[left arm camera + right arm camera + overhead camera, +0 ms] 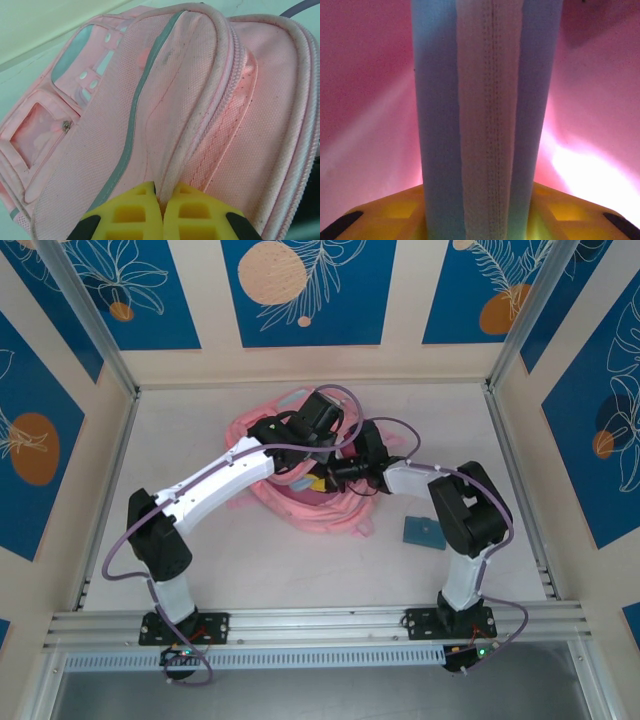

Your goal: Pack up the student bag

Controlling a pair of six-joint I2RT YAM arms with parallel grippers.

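The student bag [335, 517], a soft pink backpack, lies in the middle of the table. My left gripper [161, 200] is shut on the bag's [200, 100] white zipper-trimmed opening edge, and the pinched fabric runs up from between the yellow fingers. In the top view this gripper [322, 440] hangs over the bag's upper part. My right gripper [480, 220] reaches in from the right [328, 478] and is inside the bag, with glowing pink lining [365, 100] all around it. It is closing on an upright light blue fabric pouch [485, 100] that has a white stitched zipper strip down its middle.
A small teal rectangular case [424, 531] lies on the table right of the bag, close to the right arm's elbow. Metal frame posts and patterned walls enclose the table on three sides. Bare tabletop [280, 570] lies in front of the bag.
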